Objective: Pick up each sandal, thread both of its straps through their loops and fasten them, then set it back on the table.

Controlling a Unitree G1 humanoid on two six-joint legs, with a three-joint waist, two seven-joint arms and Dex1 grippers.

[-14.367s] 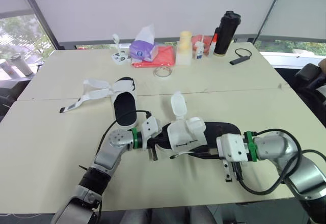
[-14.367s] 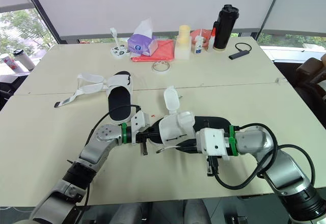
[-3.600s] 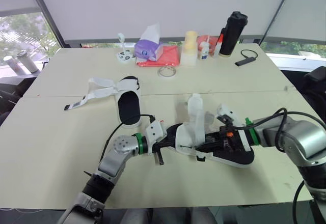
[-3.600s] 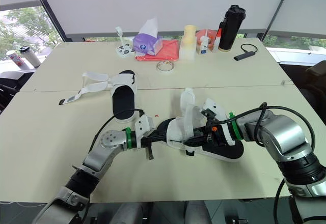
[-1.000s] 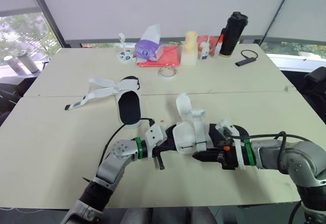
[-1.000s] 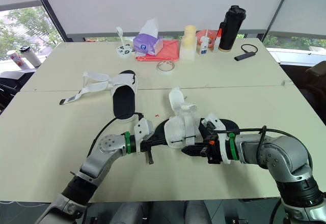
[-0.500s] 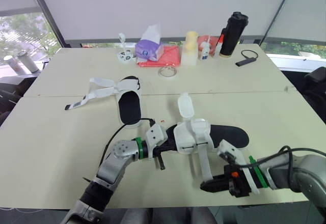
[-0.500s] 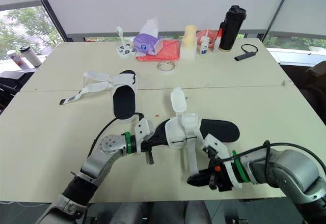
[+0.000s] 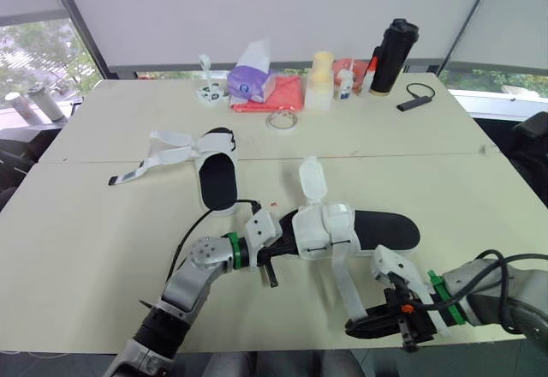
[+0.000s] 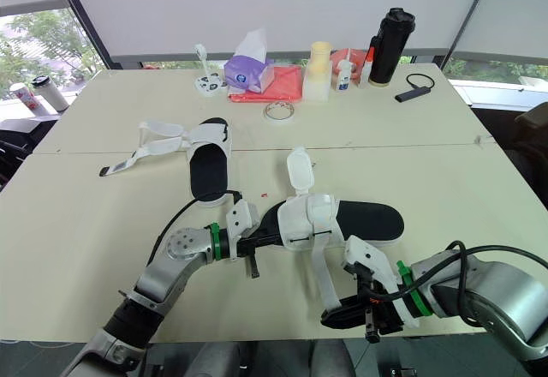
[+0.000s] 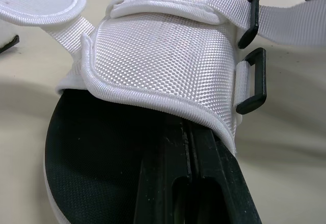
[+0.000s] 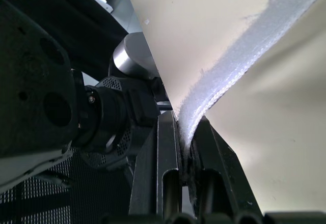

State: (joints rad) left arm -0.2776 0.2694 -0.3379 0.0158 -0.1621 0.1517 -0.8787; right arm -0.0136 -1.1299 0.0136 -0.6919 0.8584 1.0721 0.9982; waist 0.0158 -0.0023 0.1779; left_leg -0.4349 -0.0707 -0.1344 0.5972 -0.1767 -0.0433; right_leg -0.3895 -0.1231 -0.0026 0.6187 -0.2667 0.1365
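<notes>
Right end effector (image 9: 360,327): clenched on strap (image 9: 342,278) tip, now pulled out toward 6 o'clock.
Left end effector (image 9: 278,247): grasping sandal (image 9: 377,227) at its 9 o'clock end, mid-worktop.
Meaning: strap seems through its loop (image 11: 254,81); fastening comes next.
Second sandal (image 9: 216,180): 10 o'clock, undone.

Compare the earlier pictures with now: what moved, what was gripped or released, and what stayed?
The right gripper took the strap and pulled it out toward the table's near edge. The left gripper still clamps the sandal; the second sandal stayed put.
</notes>
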